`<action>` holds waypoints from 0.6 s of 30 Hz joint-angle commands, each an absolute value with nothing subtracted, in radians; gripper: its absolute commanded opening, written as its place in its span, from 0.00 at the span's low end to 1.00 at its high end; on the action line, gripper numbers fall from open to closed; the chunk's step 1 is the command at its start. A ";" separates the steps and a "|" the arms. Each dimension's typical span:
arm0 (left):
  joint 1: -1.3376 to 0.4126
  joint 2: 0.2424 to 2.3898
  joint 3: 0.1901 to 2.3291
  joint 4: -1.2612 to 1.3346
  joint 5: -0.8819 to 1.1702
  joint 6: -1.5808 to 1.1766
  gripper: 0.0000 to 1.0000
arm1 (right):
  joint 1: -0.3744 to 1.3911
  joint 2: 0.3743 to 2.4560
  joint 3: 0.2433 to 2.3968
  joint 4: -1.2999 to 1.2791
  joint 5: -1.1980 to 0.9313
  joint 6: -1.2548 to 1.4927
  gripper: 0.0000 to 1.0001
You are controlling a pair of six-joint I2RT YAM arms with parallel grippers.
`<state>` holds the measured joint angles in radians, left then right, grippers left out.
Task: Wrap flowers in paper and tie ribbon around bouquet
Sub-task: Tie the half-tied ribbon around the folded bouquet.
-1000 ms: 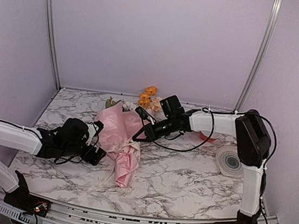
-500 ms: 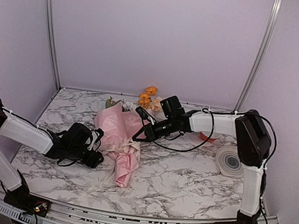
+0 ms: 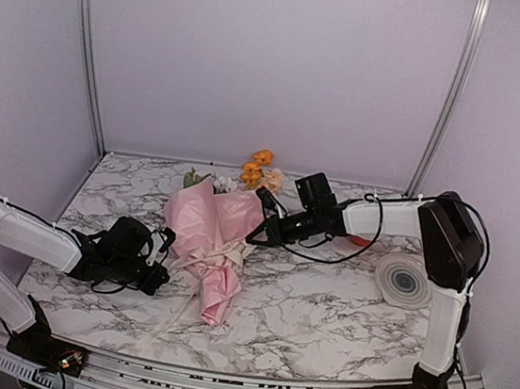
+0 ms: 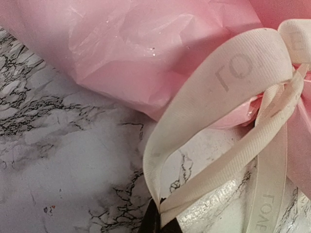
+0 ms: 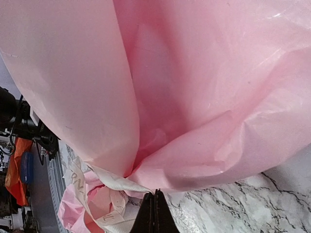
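Soft, even light is cast from above, and a lilac tint is laid over the overhead view; only faint, blurred shadows are thrown on the white marbled worktop (image 3: 322,307). In the left wrist view the cream woven ribbon with grey lettering (image 4: 233,77) is rendered fairly sharp, and tiny glints are caught on the crinkly pink paper sheet (image 4: 146,48). In the right wrist view that sheet is left soft and pale.

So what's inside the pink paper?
Flower heads, orange and pale, poke out past the far edge of the paper. Stems are covered, so how they lie inside cannot be told.
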<state>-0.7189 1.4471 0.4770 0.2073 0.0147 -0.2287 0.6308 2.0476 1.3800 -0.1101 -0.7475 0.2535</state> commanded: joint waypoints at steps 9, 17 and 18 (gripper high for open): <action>-0.700 1.492 0.495 0.084 -0.101 -0.357 0.00 | 0.568 2.000 1.292 -0.091 -0.691 0.277 0.00; -0.614 1.519 0.510 0.070 -0.149 -0.444 0.00 | 0.567 2.014 1.287 -0.142 -0.693 0.247 0.00; -0.611 1.523 0.509 0.071 -0.146 -0.447 0.00 | 0.568 2.016 1.290 -0.160 -0.685 0.236 0.00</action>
<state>-0.6342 1.4872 0.5133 0.1677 -0.1066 -0.3992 0.5747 2.0270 1.2819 -0.1089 -0.7059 0.2729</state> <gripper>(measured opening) 0.004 0.006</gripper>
